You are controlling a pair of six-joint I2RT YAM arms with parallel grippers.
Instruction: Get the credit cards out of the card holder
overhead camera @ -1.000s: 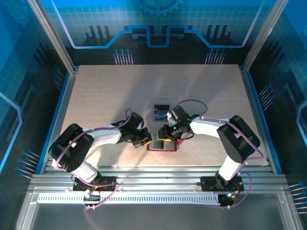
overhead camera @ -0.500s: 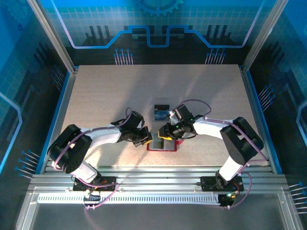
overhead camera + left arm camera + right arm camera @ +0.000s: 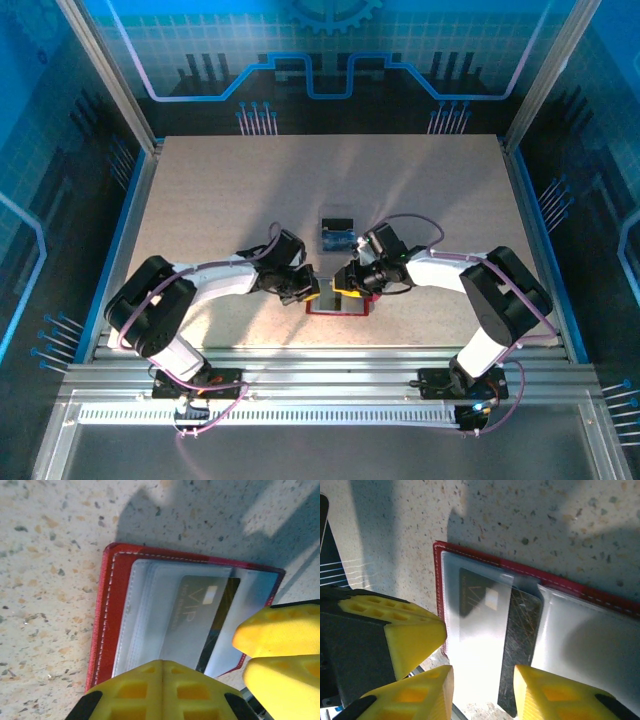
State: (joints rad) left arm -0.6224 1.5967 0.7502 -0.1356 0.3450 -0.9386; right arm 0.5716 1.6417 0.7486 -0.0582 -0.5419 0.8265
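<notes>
Near centre of desk (image 3: 220, 200): card holder (image 3: 340, 307), red, lying open. Contents: black card (image 3: 520, 645) partly out of clear pocket. It looks thin, stiff and slick, likely best pinched at its exposed end. Status: left gripper (image 3: 162, 667) together at holder's left edge; right gripper (image 3: 482, 675) apart, straddling card.
</notes>
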